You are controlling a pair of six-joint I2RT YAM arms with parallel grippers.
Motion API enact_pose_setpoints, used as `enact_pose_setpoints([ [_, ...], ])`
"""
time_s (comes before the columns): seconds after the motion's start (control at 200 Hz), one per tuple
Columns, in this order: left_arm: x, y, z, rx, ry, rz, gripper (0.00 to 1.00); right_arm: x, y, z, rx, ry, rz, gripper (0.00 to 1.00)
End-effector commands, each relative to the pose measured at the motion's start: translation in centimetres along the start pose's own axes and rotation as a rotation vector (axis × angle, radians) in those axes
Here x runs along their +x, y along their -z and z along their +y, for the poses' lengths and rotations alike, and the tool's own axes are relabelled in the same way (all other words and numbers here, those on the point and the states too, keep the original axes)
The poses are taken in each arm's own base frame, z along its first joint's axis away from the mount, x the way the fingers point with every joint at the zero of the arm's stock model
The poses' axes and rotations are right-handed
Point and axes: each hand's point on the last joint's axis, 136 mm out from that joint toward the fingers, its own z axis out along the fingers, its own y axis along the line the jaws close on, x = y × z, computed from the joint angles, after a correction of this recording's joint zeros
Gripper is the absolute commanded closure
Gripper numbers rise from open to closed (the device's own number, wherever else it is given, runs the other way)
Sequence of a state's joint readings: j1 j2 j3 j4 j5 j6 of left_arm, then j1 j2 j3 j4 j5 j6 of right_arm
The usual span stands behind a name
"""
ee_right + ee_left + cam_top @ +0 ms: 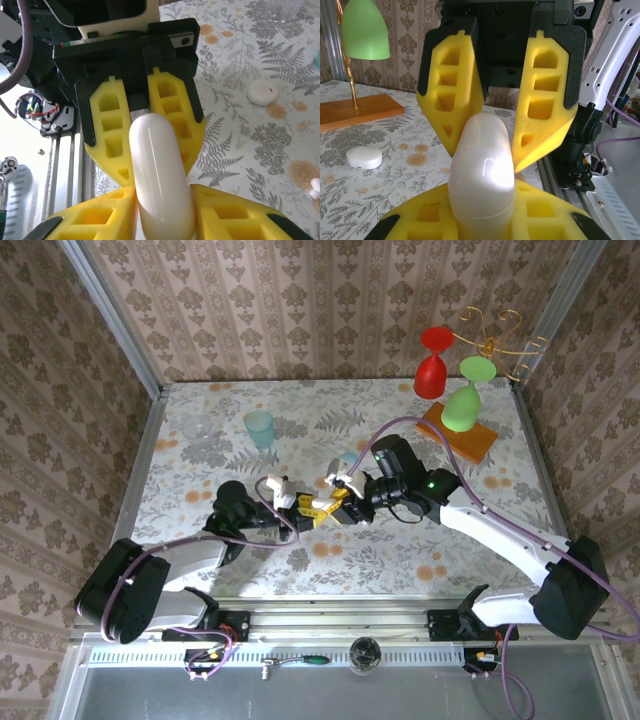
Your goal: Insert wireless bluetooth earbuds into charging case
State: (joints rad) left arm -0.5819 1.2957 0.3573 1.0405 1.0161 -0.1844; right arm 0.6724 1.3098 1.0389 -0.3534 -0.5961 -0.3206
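We see the left pincer (pixel 482 189) clenched on one end of the white charging case (pixel 482 150), the right pincer (pixel 162 192) grasping its other end, both over the floral desk (pixel 240 135), a tiny white earbud (pixel 315 186) lying apart, a second case (pixel 263 92) beyond.

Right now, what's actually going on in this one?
Both arms meet over the middle of the floral-patterned table, both hands on one thing: a smooth white pebble-shaped charging case. The left hand is clamped on one end and the right hand pinches the other. The case looks closed. A second, flatter white round case lies on the tabletop, and a tiny white earbud piece sits loose there too, so no earbud is being handled.
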Motion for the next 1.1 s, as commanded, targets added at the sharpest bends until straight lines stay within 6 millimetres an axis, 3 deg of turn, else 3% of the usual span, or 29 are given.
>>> enact_pose_setpoints([
  [0.0, -1.6, -0.4, -0.5, 0.047, -0.043, -0.029, 1.00, -0.5, -0.4, 0.3, -0.032, -0.002, -0.023, 0.72],
  [0.085, -1.4, -0.3, -0.3, 0.032, -0.046, -0.031, 0.95, -0.2, -0.1, 0.2, -0.023, -0.016, -0.014, 0.79],
  [0.235, -1.2, 0.3, 1.2, -0.063, -0.066, -0.042, 0.44, 0.3, 0.9, -1.8, 0.088, -0.112, -0.040, 0.83],
  [0.345, -0.7, 1.2, 2.8, -0.177, -0.110, -0.039, 0.26, 2.2, 2.1, -6.0, 0.276, -0.301, -0.055, 0.87],
  [0.465, 0.6, 2.1, 4.9, -0.317, -0.147, 0.029, 0.22, 6.5, 4.4, -11.1, 0.477, -0.624, -0.100, 0.87],
  [0.615, 2.4, 3.1, 6.6, -0.435, -0.173, 0.170, 0.15, 14.1, 7.2, -14.5, 0.691, -0.969, -0.095, 0.88],
  [0.7, 2.9, 3.3, 6.8, -0.450, -0.183, 0.219, 0.12, 18.5, 8.6, -15.3, 0.793, -1.115, -0.060, 0.88],
  [0.855, 3.2, 3.3, 6.9, -0.455, -0.173, 0.249, 0.07, 24.1, 10.0, -16.0, 0.884, -1.351, -0.105, 0.87],
  [0.985, 3.1, 3.3, 6.9, -0.460, -0.155, 0.244, 0.03, 27.0, 10.5, -16.1, 0.934, -1.463, -0.122, 0.85],
  [1.095, 3.0, 3.5, 7.3, -0.484, -0.134, 0.244, 0.02, 28.3, 10.9, -16.1, 0.973, -1.500, -0.124, 0.79],
])
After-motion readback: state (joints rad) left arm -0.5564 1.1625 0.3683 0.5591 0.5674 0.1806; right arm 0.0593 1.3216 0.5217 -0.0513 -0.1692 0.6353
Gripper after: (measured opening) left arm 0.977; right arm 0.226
